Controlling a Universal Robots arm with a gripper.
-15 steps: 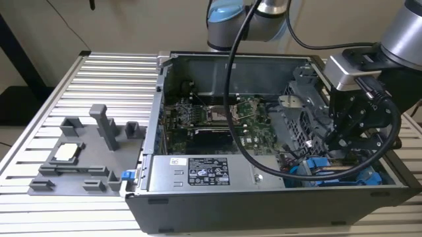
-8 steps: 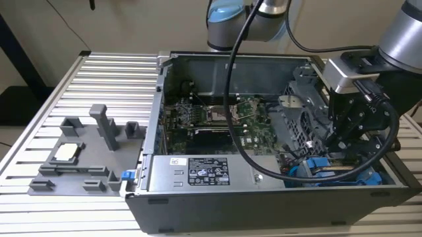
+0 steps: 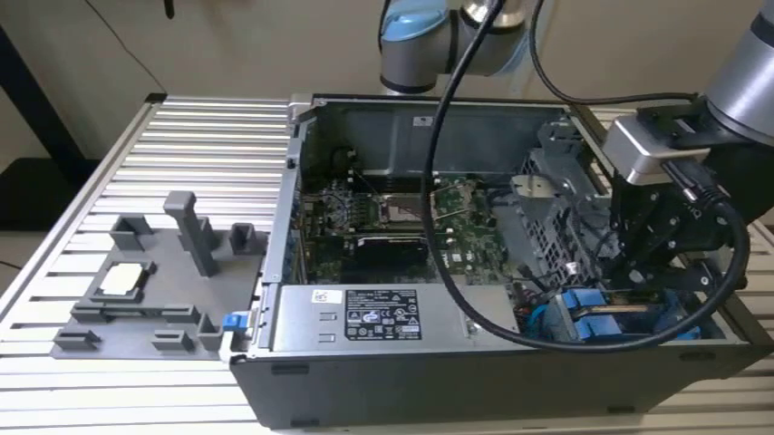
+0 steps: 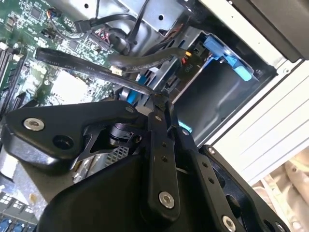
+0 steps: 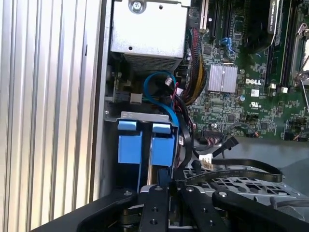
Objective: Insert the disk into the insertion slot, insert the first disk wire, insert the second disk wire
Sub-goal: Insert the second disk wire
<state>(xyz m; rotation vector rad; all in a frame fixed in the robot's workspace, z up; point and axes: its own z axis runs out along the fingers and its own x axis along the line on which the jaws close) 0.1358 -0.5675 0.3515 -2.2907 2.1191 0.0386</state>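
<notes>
The disk stands edge-on in its bright blue carrier, low in the open computer case beside a second blue carrier. My gripper is down in the case's corner at the exterior view's right, with its black fingers shut on the end of a black wire. In the second wrist view the fingertips meet just short of the insertion slot, a dark bay with a blue tab at its mouth. The flat black wire runs in a loop from the gripper's fingertips.
The grey power-supply box lies along the case's front wall, and the green motherboard is behind it. A grey fixture tray sits on the slatted table at the exterior view's left. A thick black arm cable hangs across the case. The perforated drive cage is close to the gripper.
</notes>
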